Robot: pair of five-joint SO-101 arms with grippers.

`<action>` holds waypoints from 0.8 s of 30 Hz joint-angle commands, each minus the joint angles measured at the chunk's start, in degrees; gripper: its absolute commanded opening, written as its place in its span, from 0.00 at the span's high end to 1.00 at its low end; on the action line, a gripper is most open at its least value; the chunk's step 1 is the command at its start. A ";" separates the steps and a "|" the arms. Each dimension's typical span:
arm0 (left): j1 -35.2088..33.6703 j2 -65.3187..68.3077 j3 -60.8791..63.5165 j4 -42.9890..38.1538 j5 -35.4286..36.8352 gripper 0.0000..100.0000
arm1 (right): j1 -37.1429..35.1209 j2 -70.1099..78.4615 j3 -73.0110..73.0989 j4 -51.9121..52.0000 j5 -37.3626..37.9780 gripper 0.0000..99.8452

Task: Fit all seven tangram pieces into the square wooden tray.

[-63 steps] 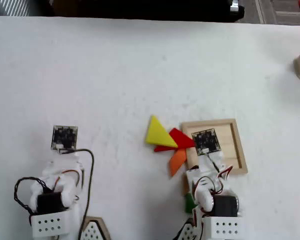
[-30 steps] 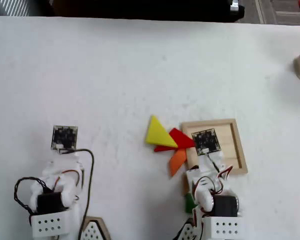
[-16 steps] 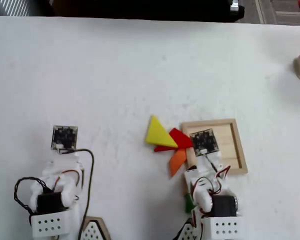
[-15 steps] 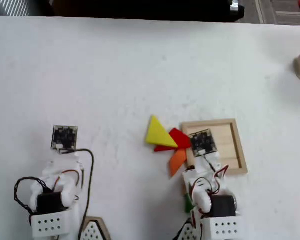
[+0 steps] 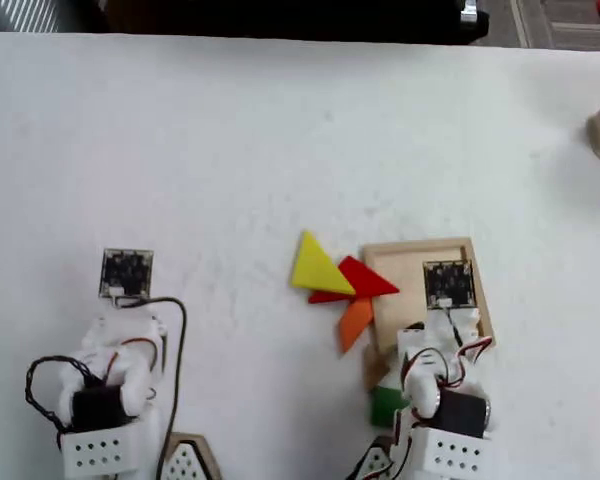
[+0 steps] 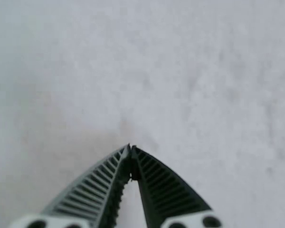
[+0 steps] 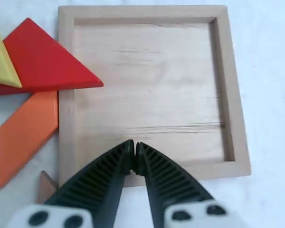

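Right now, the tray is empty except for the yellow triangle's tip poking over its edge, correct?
No. The tip over the edge of the tray belongs to the red triangle, not the yellow triangle; the right wrist view shows it. Otherwise the tray is empty.

a: what's carrying everything?
b: a white table [image 5: 280, 130], faintly mottled.
a: and lying on it?
b: a square wooden tray [image 5: 415, 244]. a yellow triangle [image 5: 315, 265] overlaps a red triangle [image 5: 360, 280], whose tip crosses the tray's rim. an orange parallelogram [image 5: 355, 322] sits against that same rim. a brown piece [image 5: 375, 368] and a green piece [image 5: 387, 403] lie just beside the tray.
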 commanded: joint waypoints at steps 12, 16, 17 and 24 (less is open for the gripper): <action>31.08 -2.86 -13.89 -12.31 4.13 0.97 | 2.33 -0.66 0.44 0.22 9.49 0.98; 34.95 3.12 -17.23 -17.93 11.43 0.89 | 2.33 -0.66 0.44 0.22 9.76 0.98; 35.47 7.08 -19.52 -18.73 12.57 0.88 | 2.33 -0.66 0.44 0.22 9.85 0.98; 36.00 44.88 -44.40 -21.63 24.79 0.89 | 2.33 -0.66 0.44 0.22 9.93 0.98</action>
